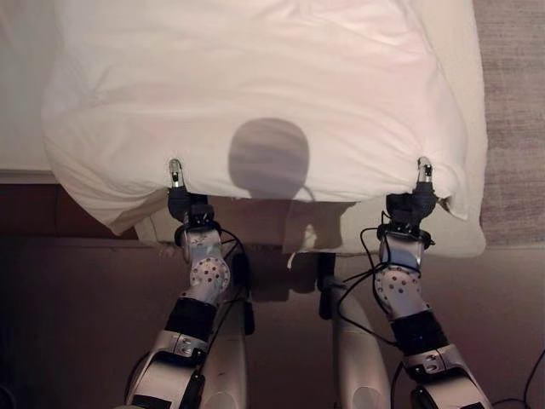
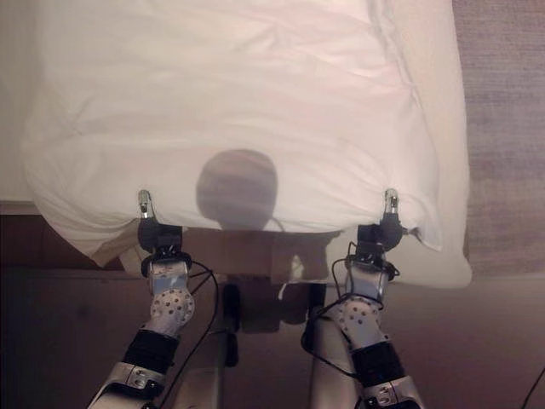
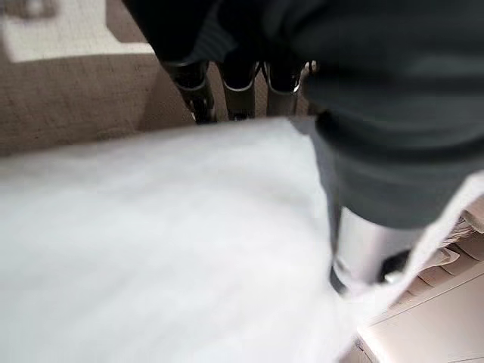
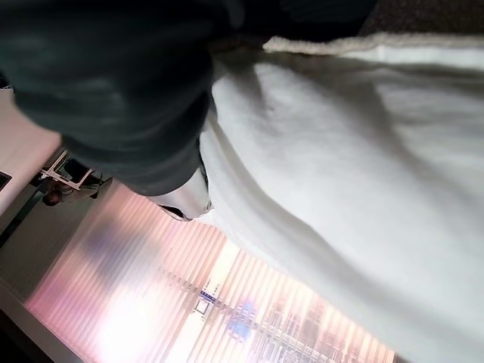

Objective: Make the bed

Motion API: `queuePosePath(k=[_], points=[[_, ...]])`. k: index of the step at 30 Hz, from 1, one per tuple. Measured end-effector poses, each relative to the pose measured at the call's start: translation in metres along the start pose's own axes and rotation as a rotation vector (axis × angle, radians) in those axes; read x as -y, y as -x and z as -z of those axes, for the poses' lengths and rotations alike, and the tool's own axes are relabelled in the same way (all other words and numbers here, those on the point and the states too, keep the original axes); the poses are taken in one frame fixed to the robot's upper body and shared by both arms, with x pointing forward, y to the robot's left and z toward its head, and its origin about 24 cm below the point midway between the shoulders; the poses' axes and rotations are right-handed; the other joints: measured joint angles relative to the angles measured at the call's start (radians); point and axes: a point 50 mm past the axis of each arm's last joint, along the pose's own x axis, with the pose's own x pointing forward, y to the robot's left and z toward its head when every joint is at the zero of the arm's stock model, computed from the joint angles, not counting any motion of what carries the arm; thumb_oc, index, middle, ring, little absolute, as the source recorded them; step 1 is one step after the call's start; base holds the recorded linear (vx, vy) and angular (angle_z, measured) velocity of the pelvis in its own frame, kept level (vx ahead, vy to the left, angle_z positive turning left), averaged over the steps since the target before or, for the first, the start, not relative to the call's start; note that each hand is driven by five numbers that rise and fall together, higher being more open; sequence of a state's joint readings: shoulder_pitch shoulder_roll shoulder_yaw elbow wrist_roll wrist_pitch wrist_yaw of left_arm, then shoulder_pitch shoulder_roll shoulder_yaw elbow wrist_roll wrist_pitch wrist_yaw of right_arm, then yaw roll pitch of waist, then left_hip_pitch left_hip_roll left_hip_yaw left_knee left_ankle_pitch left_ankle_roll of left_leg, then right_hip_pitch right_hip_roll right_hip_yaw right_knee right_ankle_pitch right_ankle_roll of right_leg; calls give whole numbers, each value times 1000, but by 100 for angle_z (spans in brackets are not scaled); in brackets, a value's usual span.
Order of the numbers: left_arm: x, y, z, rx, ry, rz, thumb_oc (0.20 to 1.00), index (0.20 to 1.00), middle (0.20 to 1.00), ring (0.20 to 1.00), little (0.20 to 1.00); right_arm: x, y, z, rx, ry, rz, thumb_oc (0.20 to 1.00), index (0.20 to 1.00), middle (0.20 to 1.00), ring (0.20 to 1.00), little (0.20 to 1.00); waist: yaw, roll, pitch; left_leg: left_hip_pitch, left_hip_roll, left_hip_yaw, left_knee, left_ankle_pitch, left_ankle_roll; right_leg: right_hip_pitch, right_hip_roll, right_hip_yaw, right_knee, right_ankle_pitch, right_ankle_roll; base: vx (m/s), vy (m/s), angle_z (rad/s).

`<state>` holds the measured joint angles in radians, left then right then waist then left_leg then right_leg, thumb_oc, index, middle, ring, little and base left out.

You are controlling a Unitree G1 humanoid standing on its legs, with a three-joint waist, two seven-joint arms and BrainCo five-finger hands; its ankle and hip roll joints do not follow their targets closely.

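A puffy white duvet (image 1: 255, 77) covers the bed and bulges over its near edge. My left hand (image 1: 180, 198) is closing on the duvet's near hem on the left, thumb on top of the cloth. My right hand (image 1: 415, 201) pinches the same hem on the right, thumb also on top. In the left wrist view the fingers (image 3: 193, 83) lie behind the white cloth (image 3: 151, 242) and the thumb lies on this side of it. The right wrist view has the duvet (image 4: 340, 166) running past the hand's dark cover. The hem between the hands is lifted slightly off the bed's foot.
Pale mattress (image 1: 21, 85) shows left of the duvet, above a dark brown bed frame (image 1: 34, 213). A cream sheet (image 1: 319, 230) hangs under the lifted hem. Grey carpet (image 1: 515, 102) runs along the bed's right side.
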<state>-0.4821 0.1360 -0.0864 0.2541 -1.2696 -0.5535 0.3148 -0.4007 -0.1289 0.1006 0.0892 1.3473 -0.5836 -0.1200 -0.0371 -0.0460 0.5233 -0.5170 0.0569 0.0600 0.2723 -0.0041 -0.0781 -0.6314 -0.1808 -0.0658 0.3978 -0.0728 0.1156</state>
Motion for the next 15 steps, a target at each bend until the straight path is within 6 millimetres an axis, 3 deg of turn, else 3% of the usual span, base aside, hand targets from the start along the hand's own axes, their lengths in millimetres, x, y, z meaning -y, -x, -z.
queuePosePath(k=[11, 15], points=[[-24, 15, -2, -4, 6, -77, 200, 200, 200, 200, 200, 13, 11, 5, -55, 37, 55, 200, 200, 200, 200, 200, 8, 2, 0, 75, 20, 9, -13, 5, -10, 52, 7, -3, 36, -22, -4, -1, -145, 0], [-26, 21, -5, -13, 18, -63, 200, 200, 200, 200, 200, 26, 22, 0, -69, 125, 92, 200, 200, 200, 200, 200, 28, 3, -1, 111, 18, -34, -33, 18, -31, 74, 5, -59, 92, -73, -28, -15, -51, 21]])
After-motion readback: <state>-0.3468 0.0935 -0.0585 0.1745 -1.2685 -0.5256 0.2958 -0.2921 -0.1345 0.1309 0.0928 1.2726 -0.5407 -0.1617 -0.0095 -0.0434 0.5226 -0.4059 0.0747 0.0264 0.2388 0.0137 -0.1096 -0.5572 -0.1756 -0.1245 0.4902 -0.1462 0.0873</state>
